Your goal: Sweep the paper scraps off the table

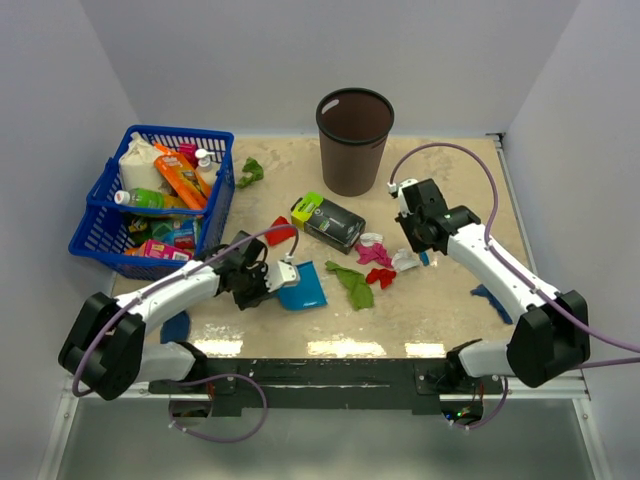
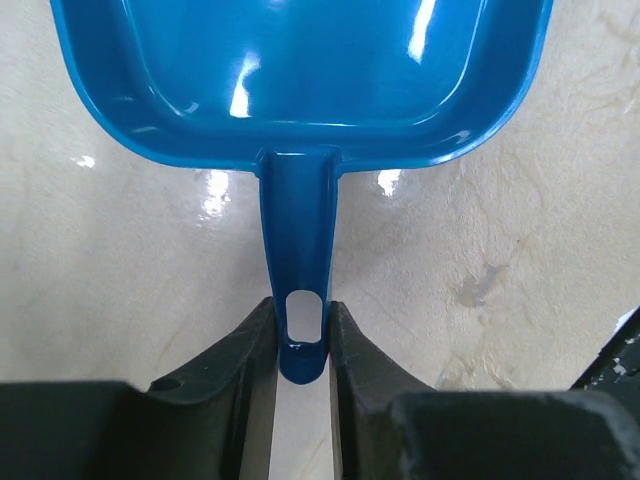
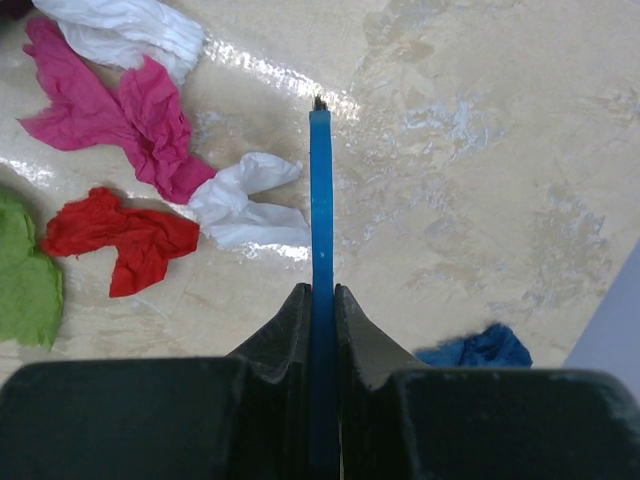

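My left gripper is shut on the handle of a blue plastic dustpan, which lies flat on the table; in the left wrist view the pan is empty. My right gripper is shut on a thin blue flat tool, seen edge-on. Paper scraps lie between the arms: green, pink, red and white. The right wrist view shows pink, white, red and blue scraps.
A brown bin stands at the back. A blue basket of bottles is at the left. A black-and-lime box lies mid-table. More scraps: red, green, blue and blue.
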### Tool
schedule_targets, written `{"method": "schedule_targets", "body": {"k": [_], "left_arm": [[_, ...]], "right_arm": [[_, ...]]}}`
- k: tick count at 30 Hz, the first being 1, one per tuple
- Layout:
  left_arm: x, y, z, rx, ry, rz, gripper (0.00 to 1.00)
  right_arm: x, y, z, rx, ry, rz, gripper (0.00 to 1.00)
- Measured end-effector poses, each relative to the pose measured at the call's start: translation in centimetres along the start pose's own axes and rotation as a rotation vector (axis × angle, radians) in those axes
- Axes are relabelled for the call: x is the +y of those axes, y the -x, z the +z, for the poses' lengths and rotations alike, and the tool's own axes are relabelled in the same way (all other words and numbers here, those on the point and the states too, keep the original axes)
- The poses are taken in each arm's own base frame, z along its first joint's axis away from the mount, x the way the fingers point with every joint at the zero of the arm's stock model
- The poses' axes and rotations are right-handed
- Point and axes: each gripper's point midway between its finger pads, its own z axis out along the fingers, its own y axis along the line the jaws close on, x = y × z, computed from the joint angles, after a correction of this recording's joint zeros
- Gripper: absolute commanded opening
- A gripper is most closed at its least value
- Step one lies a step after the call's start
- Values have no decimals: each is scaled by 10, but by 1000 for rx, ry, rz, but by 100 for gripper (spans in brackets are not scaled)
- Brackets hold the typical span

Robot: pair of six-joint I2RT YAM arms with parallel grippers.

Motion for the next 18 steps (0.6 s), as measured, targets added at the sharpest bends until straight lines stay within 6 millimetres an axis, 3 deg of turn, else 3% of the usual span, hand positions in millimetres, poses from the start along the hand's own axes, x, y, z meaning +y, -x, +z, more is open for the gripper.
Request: {"method": "schedule_targets", "body": {"k": [5,9,18], "left_arm": [[9,19,-14,-17,9,-16,1],[11,30,-20,-1,-8,-1,0],[-10,24,-4,161,-98,64,0]], "right_arm": [[2,-9,4,23,-7,19,0],[1,-9,4,23,-11,26,0],[16,-16,14,54,52,36,0]]}}
